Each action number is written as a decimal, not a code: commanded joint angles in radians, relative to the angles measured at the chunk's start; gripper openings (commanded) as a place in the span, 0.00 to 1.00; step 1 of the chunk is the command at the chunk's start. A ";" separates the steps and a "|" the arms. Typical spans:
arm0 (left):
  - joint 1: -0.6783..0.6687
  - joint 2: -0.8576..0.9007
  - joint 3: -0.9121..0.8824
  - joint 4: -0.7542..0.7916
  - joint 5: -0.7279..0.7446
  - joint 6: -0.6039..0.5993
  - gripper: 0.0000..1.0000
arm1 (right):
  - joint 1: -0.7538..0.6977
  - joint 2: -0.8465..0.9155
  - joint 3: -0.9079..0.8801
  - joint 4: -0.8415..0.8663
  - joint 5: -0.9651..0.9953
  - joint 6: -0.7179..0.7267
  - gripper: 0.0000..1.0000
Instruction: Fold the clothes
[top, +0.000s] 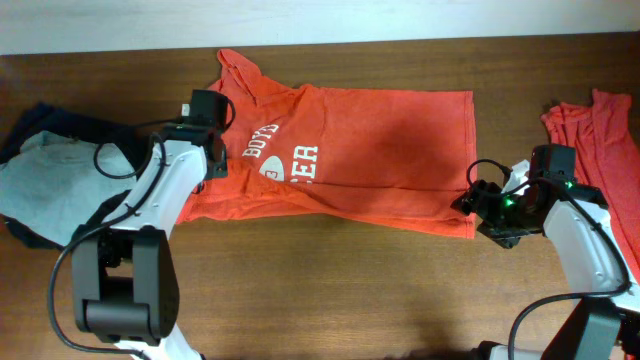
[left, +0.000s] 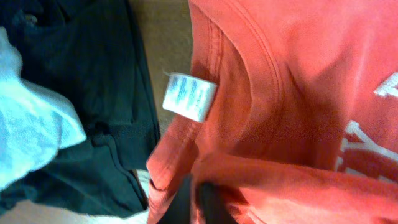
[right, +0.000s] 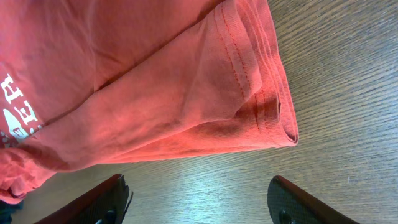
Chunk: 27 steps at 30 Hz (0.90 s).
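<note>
Brown wood-grain table (top: 330, 300), with a strip of pale wall (top: 400, 18) along the far edge. Far left: one heap of dark clothes (top: 70, 125), one pale tee (top: 35, 180) on top. Left gripper (left: 196, 200) clenched on a fold of the single orange-red T-shirt (top: 390, 150), near its white tag (left: 189, 96). Shirt spread mid-table, collar left, hem right. Right gripper (right: 198, 198) spread wide, grasping nothing, just short of the hem corner. Far right: one more red garment (top: 600, 130).

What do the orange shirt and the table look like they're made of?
Shirt: soft matte knit, probably cotton jersey; ribbed collar and stitched hem show. Table: brown wood or wood-look laminate, can't tell which; streaky grain, slight sheen.
</note>
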<state>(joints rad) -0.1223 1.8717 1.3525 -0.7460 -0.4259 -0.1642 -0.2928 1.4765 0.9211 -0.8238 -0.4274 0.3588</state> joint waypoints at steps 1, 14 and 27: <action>0.021 0.011 0.016 0.018 0.011 0.024 0.67 | 0.005 -0.010 0.014 0.000 0.013 -0.011 0.77; -0.137 -0.051 0.008 -0.091 0.237 0.114 0.78 | 0.005 -0.010 0.014 -0.007 0.013 -0.011 0.77; -0.200 0.063 -0.019 -0.017 0.213 0.110 0.35 | 0.005 -0.010 0.014 -0.011 0.013 -0.011 0.77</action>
<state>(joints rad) -0.3214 1.9259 1.3365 -0.7780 -0.2199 -0.0616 -0.2928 1.4761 0.9211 -0.8337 -0.4274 0.3588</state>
